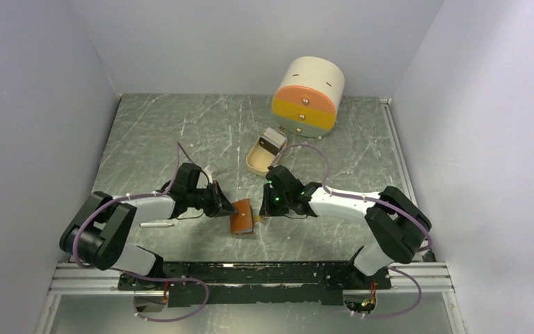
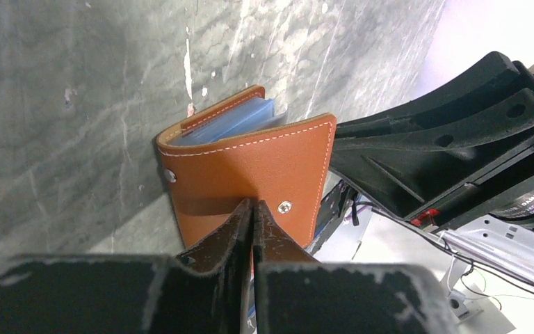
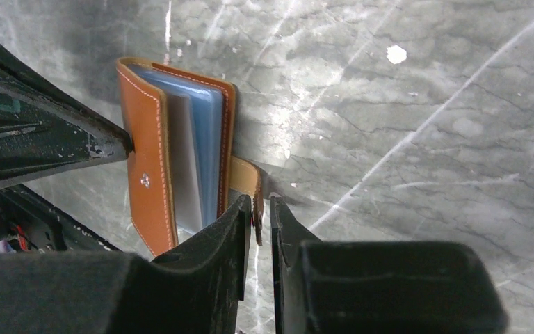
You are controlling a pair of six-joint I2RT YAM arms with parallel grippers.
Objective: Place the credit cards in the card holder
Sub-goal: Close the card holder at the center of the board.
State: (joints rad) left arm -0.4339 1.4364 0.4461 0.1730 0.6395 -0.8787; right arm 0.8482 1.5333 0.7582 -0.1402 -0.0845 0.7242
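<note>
Black left gripper (image 2: 252, 214) is pressing on the outside of 1 cover of the card holder (image 2: 250, 163), claw pressed together on the leather just beside the snap stud (image 2: 285, 206). Holder is resting tilted on the table (image 1: 181, 132) between the 2 grippers, covers gaping. Right gripper (image 3: 257, 223) is sitting narrowly spread, with the end of the snap tab (image 3: 245, 177) lying at the gap and not looking pinched.

Risks, as I'm judging them:
- Shut left tips are only pressing on the holder, so it could be slipping or tipping once the tab goes free.
- Covers may be springing shut and closing off the pockets (image 3: 205, 139).
- Credit cards (image 1: 273, 138) are lying in the beige tray (image 1: 254, 162), well apart from the holder, so the fetch is leaving only 1 arm bracing.

Top view is showing the tray and cards; neither wrist view is. Right wrist is showing the fanned blue-clear pockets, left wrist the contact point.
</note>
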